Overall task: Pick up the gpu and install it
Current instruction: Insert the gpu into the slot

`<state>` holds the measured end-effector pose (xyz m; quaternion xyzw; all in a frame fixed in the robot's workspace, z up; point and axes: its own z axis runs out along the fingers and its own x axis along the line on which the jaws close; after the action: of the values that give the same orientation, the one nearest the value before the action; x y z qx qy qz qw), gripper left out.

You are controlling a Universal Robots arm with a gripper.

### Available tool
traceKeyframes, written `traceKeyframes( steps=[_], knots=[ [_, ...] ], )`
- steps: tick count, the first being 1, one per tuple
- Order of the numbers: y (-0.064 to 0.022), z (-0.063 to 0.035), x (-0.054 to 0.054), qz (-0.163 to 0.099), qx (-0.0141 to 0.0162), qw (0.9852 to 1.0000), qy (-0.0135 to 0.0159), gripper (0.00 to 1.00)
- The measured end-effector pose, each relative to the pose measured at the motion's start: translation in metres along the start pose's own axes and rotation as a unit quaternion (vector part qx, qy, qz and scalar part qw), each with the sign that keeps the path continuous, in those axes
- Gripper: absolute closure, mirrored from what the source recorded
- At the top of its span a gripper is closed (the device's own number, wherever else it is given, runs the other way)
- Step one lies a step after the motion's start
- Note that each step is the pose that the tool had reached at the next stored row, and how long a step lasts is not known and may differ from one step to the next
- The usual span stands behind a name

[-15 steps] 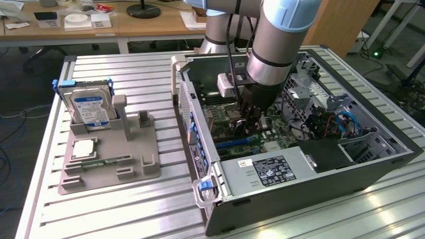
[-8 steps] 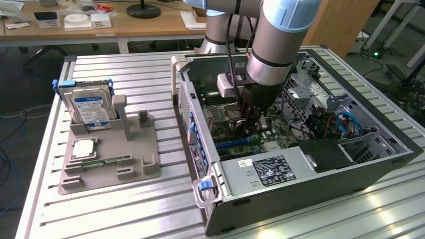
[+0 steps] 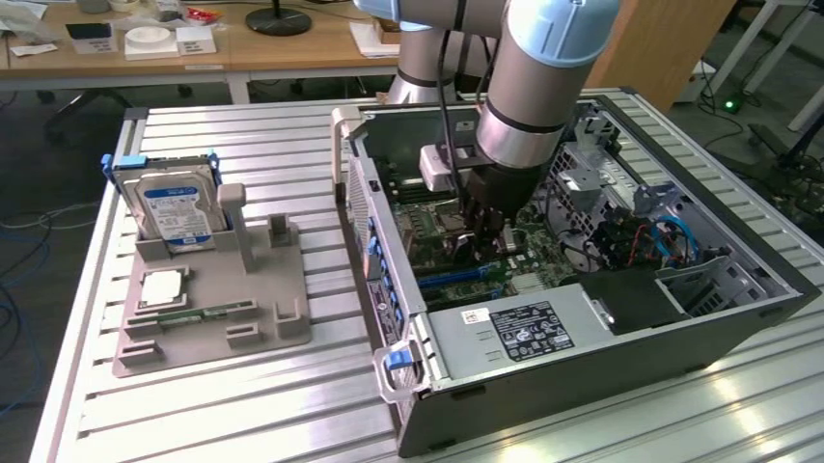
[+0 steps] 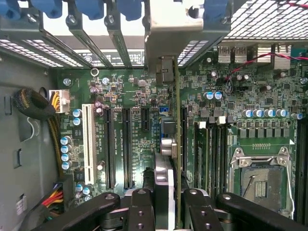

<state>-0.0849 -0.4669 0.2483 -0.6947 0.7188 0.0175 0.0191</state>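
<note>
The gpu (image 4: 177, 144) stood on edge inside the open computer case (image 3: 721, 318). In the wrist view it showed as a thin green line, its long axis running parallel to the black expansion slots (image 4: 127, 144) of the motherboard (image 4: 130, 91). Its silver end bracket (image 4: 168, 33) pointed at the rear slot openings, among the blue latches (image 4: 91, 7). The card lay between those slots and the memory slots (image 4: 211, 154), with the CPU socket (image 4: 257, 178) further off; whether it was seated could not be told. The gripper (image 4: 168, 204) was clamped on the gpu, its black fingers (image 4: 140, 211) pressed to either face of the card at the end away from the bracket. In the exterior view the gripper (image 3: 493, 227) reached down into the middle of the case from the arm (image 3: 541, 77) at upper centre. The case lay on a ribbed aluminium table (image 3: 232, 415). Toward the exterior view's left, a grey fixture tray (image 3: 206, 338) held an upright hard drive (image 3: 178, 207) and a memory strip (image 3: 206, 313). Wooden desks (image 3: 258, 48) crossed the top of the frame.
</note>
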Motion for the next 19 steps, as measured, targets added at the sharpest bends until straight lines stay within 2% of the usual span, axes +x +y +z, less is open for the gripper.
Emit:
traceKeyframes(
  steps=[19],
  knots=[
    [-0.0001, 0.0025, 0.0023, 0.000, 0.0002, 1.0000, 0.0001, 0.72]
  ],
)
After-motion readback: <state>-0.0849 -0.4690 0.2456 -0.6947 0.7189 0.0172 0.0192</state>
